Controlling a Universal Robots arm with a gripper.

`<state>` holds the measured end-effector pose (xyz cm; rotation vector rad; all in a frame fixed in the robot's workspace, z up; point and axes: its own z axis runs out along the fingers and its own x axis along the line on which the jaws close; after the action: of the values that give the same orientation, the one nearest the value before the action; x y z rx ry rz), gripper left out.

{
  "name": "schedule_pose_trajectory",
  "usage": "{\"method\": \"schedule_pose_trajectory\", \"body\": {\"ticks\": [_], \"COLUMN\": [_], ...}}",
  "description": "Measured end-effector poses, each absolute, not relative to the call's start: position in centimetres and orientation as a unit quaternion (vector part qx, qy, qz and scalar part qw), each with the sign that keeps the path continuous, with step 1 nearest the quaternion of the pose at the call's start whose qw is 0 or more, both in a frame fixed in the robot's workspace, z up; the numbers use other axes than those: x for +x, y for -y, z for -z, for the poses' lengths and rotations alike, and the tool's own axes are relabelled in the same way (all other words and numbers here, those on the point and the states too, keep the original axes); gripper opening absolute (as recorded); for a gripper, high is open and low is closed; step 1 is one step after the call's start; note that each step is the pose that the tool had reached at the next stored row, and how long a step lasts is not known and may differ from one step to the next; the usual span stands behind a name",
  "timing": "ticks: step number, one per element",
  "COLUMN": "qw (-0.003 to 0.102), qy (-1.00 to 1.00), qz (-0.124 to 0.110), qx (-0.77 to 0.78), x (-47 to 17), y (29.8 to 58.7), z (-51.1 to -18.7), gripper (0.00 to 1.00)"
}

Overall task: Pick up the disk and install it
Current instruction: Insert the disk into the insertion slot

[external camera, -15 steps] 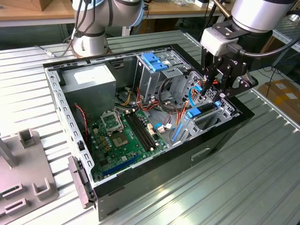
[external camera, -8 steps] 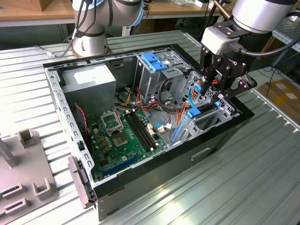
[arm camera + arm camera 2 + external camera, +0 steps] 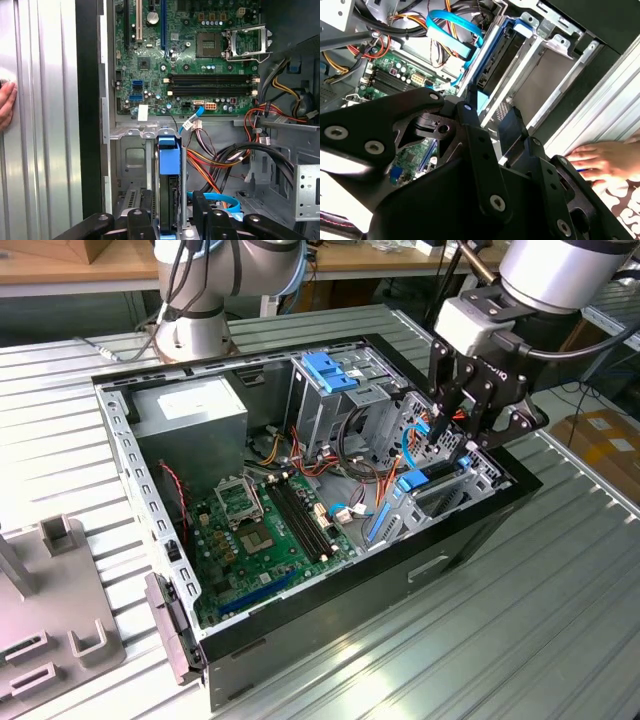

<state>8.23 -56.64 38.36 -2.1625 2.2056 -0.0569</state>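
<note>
Ribbed worktop [image 3: 520, 620] bears a computer case [image 3: 330, 618]; the disk [image 3: 169, 165] sits slotted beneath the partly open end effector [image 3: 171, 215]; installing seems nearly done.

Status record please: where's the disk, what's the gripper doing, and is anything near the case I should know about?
disk: on edge in a slot of the drive cage, blue bracket end showing
seating: cannot tell if fully home
gripper: open, directly over the disk, a finger on either side with gaps, not gripping
case: open, lying on the ribbed metal table
person's hand: resting on the table beside the case
</note>
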Motion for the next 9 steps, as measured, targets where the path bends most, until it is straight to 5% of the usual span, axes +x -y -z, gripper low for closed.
{"method": "schedule_pose_trajectory", "body": {"ticks": [9], "qw": [0.026], "qy": [-0.714], "qz": [0.018], "qx": [-0.700], "x": [8.55], "y": [56.13], "z": [-37.38], "gripper": [0.45]}}
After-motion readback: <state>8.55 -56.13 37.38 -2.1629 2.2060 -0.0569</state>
